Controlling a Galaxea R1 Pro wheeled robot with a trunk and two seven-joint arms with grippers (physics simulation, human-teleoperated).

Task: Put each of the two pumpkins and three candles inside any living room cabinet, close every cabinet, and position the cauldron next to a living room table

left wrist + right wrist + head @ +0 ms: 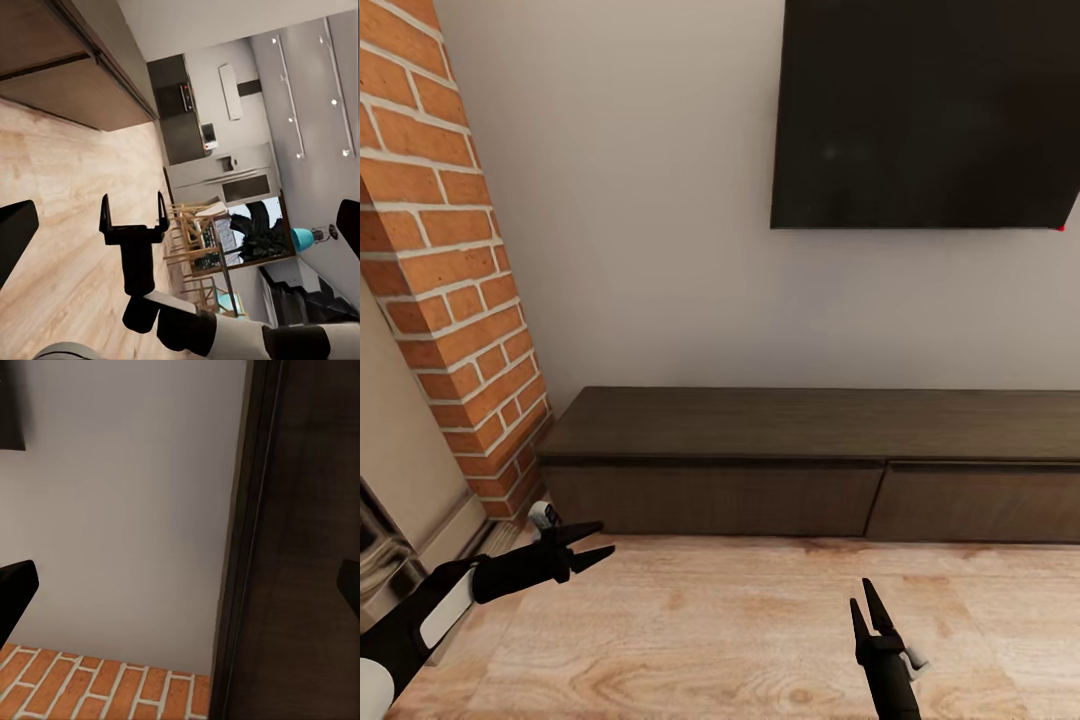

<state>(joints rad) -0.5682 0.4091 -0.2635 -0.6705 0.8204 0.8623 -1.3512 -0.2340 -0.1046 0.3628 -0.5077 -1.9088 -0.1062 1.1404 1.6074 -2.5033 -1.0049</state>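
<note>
You face the shut cabinet with both claws, left and right, open and empty; next, judge a drawer front to pull.

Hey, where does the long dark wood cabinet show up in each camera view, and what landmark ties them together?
Head view: the cabinet runs along the wall, across the picture's middle, drawer fronts shut.
Left wrist view: it sits in the upper-left corner, above the wood floor.
Right wrist view: its dark surface takes the right side.
Shared landmark: the brick column, also at the right wrist view's bottom.
</note>
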